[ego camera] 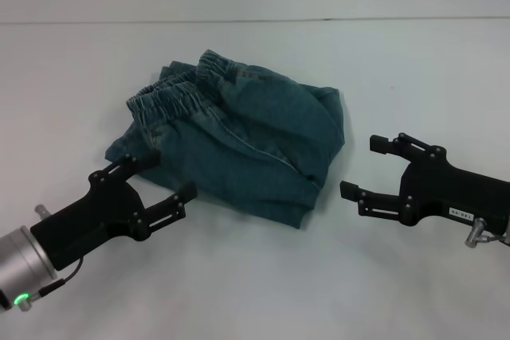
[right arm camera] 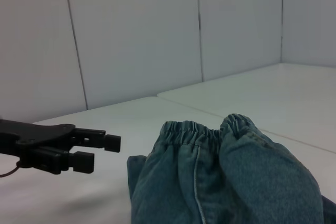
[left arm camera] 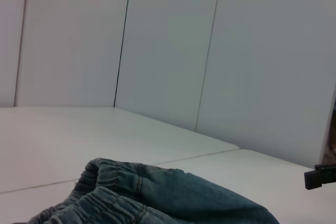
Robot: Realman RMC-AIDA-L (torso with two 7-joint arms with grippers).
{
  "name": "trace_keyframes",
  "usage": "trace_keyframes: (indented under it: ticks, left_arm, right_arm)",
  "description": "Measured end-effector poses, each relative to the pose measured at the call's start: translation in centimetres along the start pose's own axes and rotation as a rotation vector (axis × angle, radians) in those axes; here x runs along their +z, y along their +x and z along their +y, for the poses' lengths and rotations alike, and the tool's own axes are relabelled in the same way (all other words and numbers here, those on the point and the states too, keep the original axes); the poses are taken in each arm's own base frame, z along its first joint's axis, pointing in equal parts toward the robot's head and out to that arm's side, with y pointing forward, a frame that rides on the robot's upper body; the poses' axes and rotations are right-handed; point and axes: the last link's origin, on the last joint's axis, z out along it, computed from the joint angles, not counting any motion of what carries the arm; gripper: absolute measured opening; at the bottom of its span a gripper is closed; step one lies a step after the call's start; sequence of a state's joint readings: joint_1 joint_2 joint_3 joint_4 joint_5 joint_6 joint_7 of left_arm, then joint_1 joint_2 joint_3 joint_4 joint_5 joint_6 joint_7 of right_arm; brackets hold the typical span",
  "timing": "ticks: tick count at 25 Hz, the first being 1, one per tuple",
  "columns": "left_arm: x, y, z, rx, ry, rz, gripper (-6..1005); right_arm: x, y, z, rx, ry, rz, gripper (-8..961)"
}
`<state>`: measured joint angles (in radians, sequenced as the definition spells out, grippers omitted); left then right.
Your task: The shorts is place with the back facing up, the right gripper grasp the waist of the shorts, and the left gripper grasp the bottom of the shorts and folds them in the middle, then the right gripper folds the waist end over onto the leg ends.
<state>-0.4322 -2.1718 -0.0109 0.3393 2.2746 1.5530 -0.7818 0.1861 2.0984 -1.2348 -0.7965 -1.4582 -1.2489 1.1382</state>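
Note:
The teal denim shorts [ego camera: 239, 149] lie in a folded bundle in the middle of the white table, the elastic waistband [ego camera: 183, 89] toward the back left. My left gripper [ego camera: 169, 174] is open at the bundle's near-left edge, its far finger touching or just over the fabric. A few centimetres off the bundle's right edge, my right gripper [ego camera: 360, 166] hangs open and holds nothing. The left wrist view shows the shorts [left arm camera: 157, 198] with the waistband nearest. In the right wrist view the shorts [right arm camera: 226, 177] lie close by and the left gripper [right arm camera: 100, 153] stands open to the left of them.
The white table [ego camera: 255, 292] runs wide around the bundle, with a seam line [ego camera: 319, 19] across its back. Pale wall panels [left arm camera: 210, 51] stand behind it. A tip of the right gripper's finger [left arm camera: 320, 176] shows in the left wrist view.

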Motion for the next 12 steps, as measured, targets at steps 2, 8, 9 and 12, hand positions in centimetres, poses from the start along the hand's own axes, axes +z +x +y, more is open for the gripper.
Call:
trace_keyframes:
  ticks: [2, 8, 9, 12]
  left_arm:
    - [0.13, 0.02, -0.09, -0.002, 0.000, -0.005, 726]
    - [0.16, 0.01, -0.22, 0.000, 0.006, -0.009, 908]
    - [0.16, 0.03, -0.24, 0.001, 0.006, -0.008, 912]
    - [0.15, 0.06, -0.28, 0.001, 0.008, -0.007, 921]
  right_arm:
    - [0.01, 0.04, 0.07, -0.005, -0.003, 0.000, 959]
    - [-0.05, 0.24, 0.18, -0.005, -0.003, 0.003, 959]
    - [-0.05, 0.33, 0.19, -0.003, -0.003, 0.006, 959]
    - [-0.03, 0.57, 0.22, 0.004, -0.002, 0.013, 959]
